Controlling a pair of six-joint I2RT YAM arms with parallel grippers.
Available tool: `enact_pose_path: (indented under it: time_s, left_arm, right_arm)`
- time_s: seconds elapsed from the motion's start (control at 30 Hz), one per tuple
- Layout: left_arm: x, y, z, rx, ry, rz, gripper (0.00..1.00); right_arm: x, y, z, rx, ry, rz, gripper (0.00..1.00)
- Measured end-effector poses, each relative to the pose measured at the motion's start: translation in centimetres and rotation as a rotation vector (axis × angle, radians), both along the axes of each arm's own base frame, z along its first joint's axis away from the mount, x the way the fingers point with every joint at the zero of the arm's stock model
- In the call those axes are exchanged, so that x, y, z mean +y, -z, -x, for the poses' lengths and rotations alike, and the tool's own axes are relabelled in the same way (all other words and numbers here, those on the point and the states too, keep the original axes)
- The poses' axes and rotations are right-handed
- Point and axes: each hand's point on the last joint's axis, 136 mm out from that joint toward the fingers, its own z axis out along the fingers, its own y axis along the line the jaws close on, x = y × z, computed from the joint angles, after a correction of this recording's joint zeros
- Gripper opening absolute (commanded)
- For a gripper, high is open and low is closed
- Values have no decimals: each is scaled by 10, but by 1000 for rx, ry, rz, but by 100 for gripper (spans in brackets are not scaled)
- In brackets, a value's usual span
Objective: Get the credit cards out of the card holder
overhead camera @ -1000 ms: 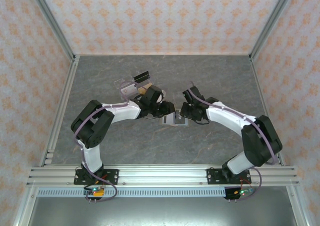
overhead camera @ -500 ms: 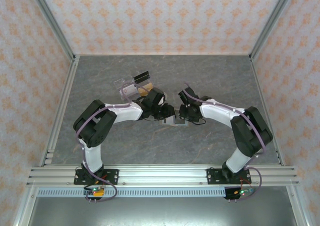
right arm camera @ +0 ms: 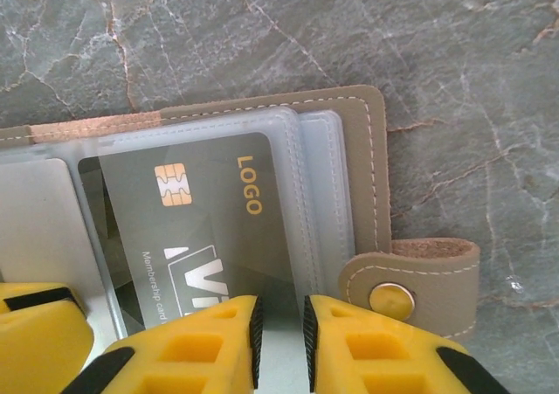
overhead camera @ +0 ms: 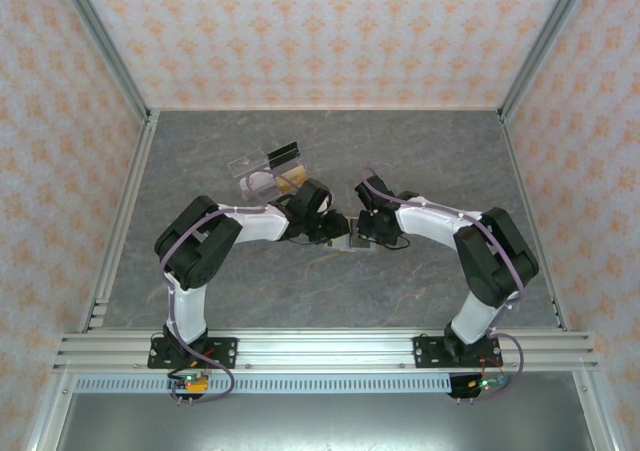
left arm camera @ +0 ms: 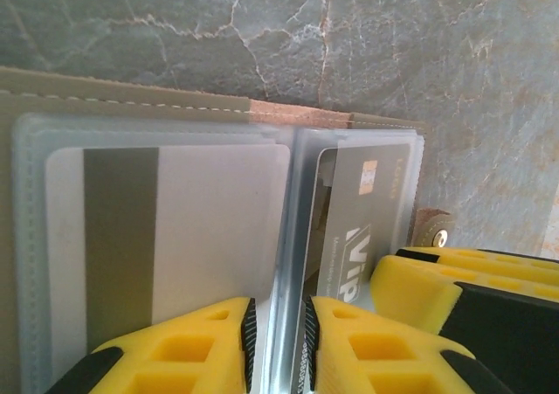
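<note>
The card holder [overhead camera: 352, 241] lies open on the table between both grippers, with a tan cover [right arm camera: 371, 176], clear sleeves and a snap tab [right arm camera: 410, 280]. A white card with a grey stripe [left arm camera: 201, 228] sits in the left sleeve. A grey credit card marked LOGO and VIP [right arm camera: 201, 210] [left arm camera: 367, 210] sits in the right sleeve. My left gripper [left arm camera: 279, 342] [overhead camera: 335, 233] is part open over the upright edges of the middle sleeves. Narrow-jawed, my right gripper [right arm camera: 279, 342] [overhead camera: 368, 231] is over the sleeves just right of the grey card. One right finger [left arm camera: 454, 289] shows beside the left gripper.
A clear plastic tray [overhead camera: 262, 171] with black and tan pieces stands just behind the left gripper. Grey marbled table [overhead camera: 440, 151] stretches on all sides. Metal frame posts [overhead camera: 125, 201] and patterned walls bound it.
Both grippers came down onto the card holder, and their jaws narrowed. The elbows of both arms swung closer to the middle.
</note>
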Motion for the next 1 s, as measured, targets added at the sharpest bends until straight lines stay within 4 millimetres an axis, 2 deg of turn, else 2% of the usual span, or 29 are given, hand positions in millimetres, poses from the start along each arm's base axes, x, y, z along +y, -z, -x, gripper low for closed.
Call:
enact_pose_path:
  time_s: [0.47, 0.8, 1.0]
  left_arm:
    - [-4, -2, -2, -9, 2, 20, 21]
    - [-12, -2, -4, 1, 6, 69, 17]
    - [-10, -1, -4, 7, -4, 83, 15]
  right_arm:
    - [7, 0, -5, 11, 13, -73, 21]
    - [8, 0, -6, 13, 17, -81, 21]
    - [7, 1, -6, 14, 17, -80, 20]
